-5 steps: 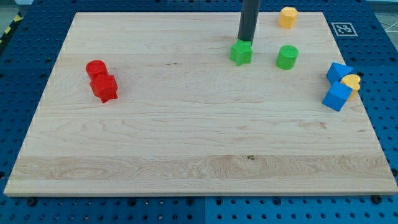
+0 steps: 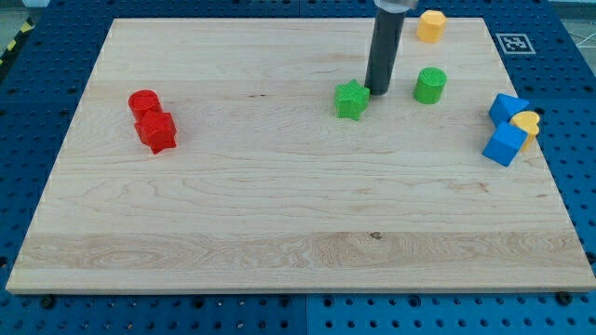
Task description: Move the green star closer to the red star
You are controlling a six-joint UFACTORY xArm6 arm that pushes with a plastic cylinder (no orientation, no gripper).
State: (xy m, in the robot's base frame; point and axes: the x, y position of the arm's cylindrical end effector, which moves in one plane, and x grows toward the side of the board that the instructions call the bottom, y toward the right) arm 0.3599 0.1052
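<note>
Tip beside green star

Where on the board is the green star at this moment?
The green star sits in the upper middle of the board, right of centre, with my tip at its right edge and the green cylinder further right; the red star lies far left.

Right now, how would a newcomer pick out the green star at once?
Start at the wooden board and follow the dark rod down near the view's top edge. My tip sits at the green star, on its right. The other green block, a green cylinder, stands farther right and is round.
</note>
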